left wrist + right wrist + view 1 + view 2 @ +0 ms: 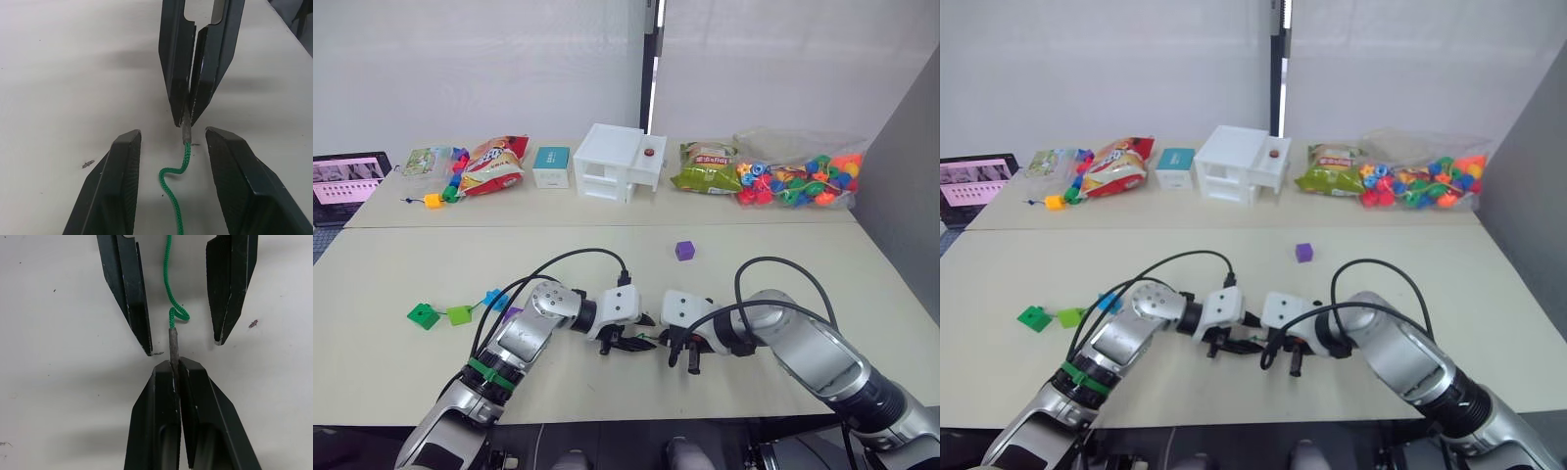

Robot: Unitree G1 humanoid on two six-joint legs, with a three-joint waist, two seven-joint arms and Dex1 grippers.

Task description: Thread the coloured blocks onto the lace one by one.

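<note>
Here right gripper (pixel 174 366) pinches lace (pixel 172 313) tip

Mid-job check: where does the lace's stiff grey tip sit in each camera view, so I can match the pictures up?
Left eye view: lace tip, between the two grippers near the table's front edge.
Right eye view: same gap.
Left wrist view: tip pinched by the right gripper, between the open left fingers.
Right wrist view: tip rising from the right gripper's shut fingers.
Shared landmark: the green cord's kink just behind the tip.
</note>
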